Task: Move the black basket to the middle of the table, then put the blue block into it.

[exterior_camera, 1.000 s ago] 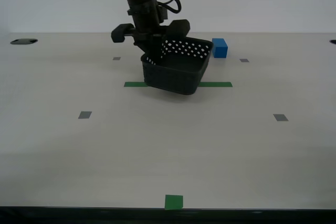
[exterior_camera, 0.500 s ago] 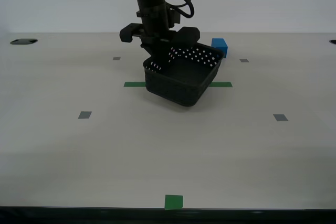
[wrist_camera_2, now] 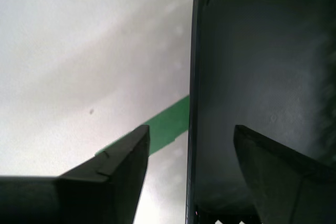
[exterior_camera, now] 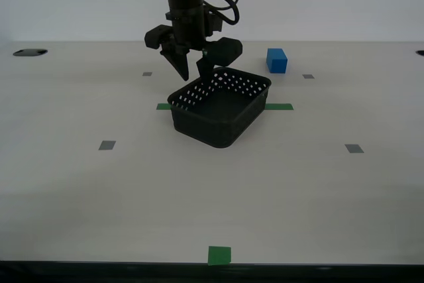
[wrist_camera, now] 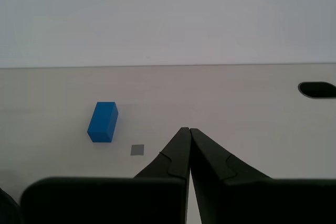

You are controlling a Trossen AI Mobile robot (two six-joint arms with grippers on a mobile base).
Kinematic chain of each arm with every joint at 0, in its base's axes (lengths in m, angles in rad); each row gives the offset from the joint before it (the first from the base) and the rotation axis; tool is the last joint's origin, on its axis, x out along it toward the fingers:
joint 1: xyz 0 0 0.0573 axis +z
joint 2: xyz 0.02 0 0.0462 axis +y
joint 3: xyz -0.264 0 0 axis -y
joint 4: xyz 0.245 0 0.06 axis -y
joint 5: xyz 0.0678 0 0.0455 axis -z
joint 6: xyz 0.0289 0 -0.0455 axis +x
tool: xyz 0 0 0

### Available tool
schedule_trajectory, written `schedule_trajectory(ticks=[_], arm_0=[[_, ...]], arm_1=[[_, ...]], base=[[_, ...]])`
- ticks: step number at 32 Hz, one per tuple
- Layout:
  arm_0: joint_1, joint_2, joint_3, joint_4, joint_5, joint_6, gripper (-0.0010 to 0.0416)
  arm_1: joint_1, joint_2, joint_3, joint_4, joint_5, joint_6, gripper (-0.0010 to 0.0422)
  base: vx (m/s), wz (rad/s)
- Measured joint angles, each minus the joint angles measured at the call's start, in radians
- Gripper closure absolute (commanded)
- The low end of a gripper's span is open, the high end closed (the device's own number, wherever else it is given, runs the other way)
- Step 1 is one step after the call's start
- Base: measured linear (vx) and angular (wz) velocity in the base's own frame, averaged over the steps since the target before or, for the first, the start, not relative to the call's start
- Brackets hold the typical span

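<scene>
The black basket (exterior_camera: 213,126) stands flat on the table (exterior_camera: 199,190), over the green tape strip (exterior_camera: 279,106) near the middle. My second gripper (exterior_camera: 193,74) is open just above the basket's near-left rim, holding nothing. In the second wrist view its jaws (wrist_camera_2: 191,129) stand either side of the basket wall (wrist_camera_2: 252,66), apart from it. The blue block (exterior_camera: 277,60) sits on the table behind the basket, toward the exterior view's right. My first gripper (wrist_camera: 188,129) is shut and empty, with the blue block (wrist_camera: 103,121) some way ahead of it; it does not show in the exterior view.
A green square (exterior_camera: 219,254) marks the table's front edge. Small grey squares (exterior_camera: 106,145) (exterior_camera: 354,148) lie on either side. A dark hole (exterior_camera: 30,52) sits at the far corner on the exterior view's left.
The basket was held lifted and tilted; now it rests flat on the table, slightly farther to the exterior view's left. My second gripper has opened, let go and risen a little.
</scene>
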Motion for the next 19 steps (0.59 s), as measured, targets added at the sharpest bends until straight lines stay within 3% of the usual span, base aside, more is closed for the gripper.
schedule_trajectory(ticks=[2, 7, 10, 14, 16, 17, 19], arm_0=[[0.000, 0.000, 0.000, 0.000, 0.000, 0.000, 0.0406], [0.009, 0.000, 0.003, -0.005, -0.005, 0.000, 0.0405], [0.028, 0.006, 0.030, -0.005, -0.055, 0.001, 0.0405], [0.085, 0.055, 0.138, -0.045, -0.062, 0.000, 0.0403], [0.110, 0.115, 0.219, -0.098, -0.064, -0.004, 0.0391], [0.114, 0.137, 0.247, -0.133, -0.064, -0.005, 0.0385], [0.129, 0.229, 0.331, -0.174, -0.064, -0.005, 0.0344]], arm_1=[[0.010, 0.000, 0.020, -0.002, -0.001, 0.000, 0.0176], [0.058, -0.010, 0.121, -0.023, 0.001, 0.010, 0.0212], [0.114, -0.015, 0.209, -0.063, -0.007, 0.021, 0.0238], [0.214, -0.015, 0.345, -0.133, -0.130, 0.061, 0.0253], [0.273, -0.022, 0.390, -0.157, -0.151, 0.077, 0.0249], [0.278, -0.021, 0.399, -0.159, -0.142, 0.080, 0.0247], [0.336, -0.024, 0.422, -0.175, -0.152, 0.080, 0.0241]], base=[[0.000, 0.000], [0.000, 0.000], [0.000, 0.000], [0.000, 0.000], [0.000, 0.000], [0.000, 0.000], [0.000, 0.000]])
